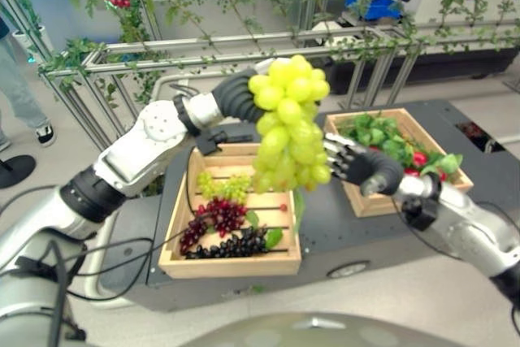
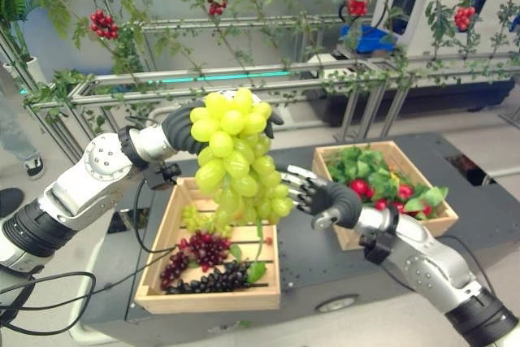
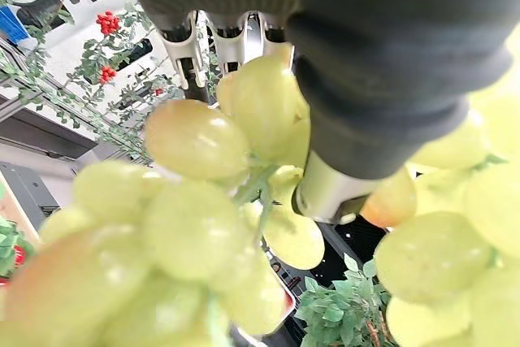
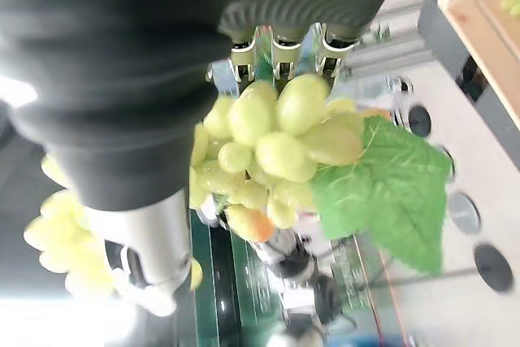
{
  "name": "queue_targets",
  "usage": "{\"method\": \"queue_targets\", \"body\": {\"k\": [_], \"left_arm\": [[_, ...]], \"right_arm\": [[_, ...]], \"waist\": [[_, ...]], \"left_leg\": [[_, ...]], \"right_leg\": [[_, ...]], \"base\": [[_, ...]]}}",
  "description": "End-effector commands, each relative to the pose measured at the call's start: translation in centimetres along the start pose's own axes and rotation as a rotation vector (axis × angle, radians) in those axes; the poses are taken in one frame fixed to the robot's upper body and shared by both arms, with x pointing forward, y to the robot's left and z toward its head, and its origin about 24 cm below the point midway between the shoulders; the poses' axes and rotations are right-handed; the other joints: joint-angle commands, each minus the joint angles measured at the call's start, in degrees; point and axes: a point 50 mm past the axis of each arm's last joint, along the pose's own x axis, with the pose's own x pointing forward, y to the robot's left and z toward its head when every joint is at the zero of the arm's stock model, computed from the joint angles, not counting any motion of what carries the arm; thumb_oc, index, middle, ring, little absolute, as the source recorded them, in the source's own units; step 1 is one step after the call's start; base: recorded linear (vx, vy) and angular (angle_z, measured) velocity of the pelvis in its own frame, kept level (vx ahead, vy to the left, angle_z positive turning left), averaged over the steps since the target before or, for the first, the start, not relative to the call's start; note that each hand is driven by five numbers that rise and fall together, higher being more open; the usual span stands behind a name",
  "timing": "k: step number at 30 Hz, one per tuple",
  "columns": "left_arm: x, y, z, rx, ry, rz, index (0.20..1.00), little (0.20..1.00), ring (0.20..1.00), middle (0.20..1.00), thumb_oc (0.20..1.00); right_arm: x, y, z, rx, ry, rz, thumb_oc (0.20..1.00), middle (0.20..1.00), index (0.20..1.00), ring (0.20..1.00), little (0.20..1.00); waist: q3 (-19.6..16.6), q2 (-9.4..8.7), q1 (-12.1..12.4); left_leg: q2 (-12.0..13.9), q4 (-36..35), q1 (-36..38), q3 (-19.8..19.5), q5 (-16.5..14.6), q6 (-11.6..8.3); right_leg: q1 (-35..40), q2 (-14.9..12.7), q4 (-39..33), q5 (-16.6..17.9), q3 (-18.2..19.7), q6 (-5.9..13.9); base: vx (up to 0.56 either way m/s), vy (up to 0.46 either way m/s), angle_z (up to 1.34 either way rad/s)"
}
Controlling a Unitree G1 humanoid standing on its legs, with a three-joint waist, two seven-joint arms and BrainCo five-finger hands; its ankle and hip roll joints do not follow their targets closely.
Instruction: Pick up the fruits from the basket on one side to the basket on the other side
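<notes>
Two baskets: my left hand (image 2: pixel 183 126) clenches one green grape bunch (image 2: pixel 236 160) above the left basket (image 2: pixel 203 302) (three bunches inside); right hand (image 2: pixel 313 193) spread, reaching toward its lower end, beside the right basket (image 2: pixel 357 237)

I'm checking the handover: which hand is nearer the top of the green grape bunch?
Left. The left hand grips the green grape bunch at its top; the right hand is beside the bunch's lower end, fingers spread toward it.

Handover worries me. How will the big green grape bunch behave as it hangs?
The big green grape bunch dangles long from the left hand, so it probably sways. Round grapes may slip against the right hand reaching its lower end.
</notes>
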Motion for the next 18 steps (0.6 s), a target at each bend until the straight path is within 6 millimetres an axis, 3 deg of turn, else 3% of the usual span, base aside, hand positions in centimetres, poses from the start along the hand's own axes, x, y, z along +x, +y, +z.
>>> {"method": "queue_targets", "body": {"k": [1,9,18], "left_arm": [[1.0,1.8,2.0,0.019,-0.117,0.048,0.2,0.2,0.2,0.2,0.2],[2.3,0.9,1.5,-0.014,-0.126,0.004,0.2,0.2,0.2,0.2,0.2],[3.3,0.2,1.0,-0.03,-0.127,-0.017,0.2,0.2,0.2,0.2,0.2]], "right_arm": [[2.3,1.6,2.9,-0.097,-0.091,0.164,1.0,1.0,1.0,1.0,1.0],[5.3,2.5,4.0,-0.176,-0.057,0.305,1.0,1.0,1.0,1.0,1.0],[7.2,3.2,4.1,-0.198,-0.07,0.371,1.0,1.0,1.0,1.0,1.0]], "waist": [[-0.73,-1.51,0.64],[-0.56,-1.66,1.16],[-0.46,-1.76,1.49]], "left_leg": [[-2.72,0.05,-0.96,1.22,-0.67,2.09],[-2.72,0.05,-0.99,1.02,-0.62,2.22],[-2.72,0.05,-0.93,0.94,-0.66,2.38]], "right_leg": [[3.26,0.31,3.41,-6.51,-0.41,4.01],[3.23,0.34,3.57,-6.59,-0.29,3.77],[3.34,0.34,3.51,-6.65,-0.36,3.62]], "base": [[0.0,0.0,0.0],[0.0,0.0,0.0],[0.0,0.0,0.0]]}}
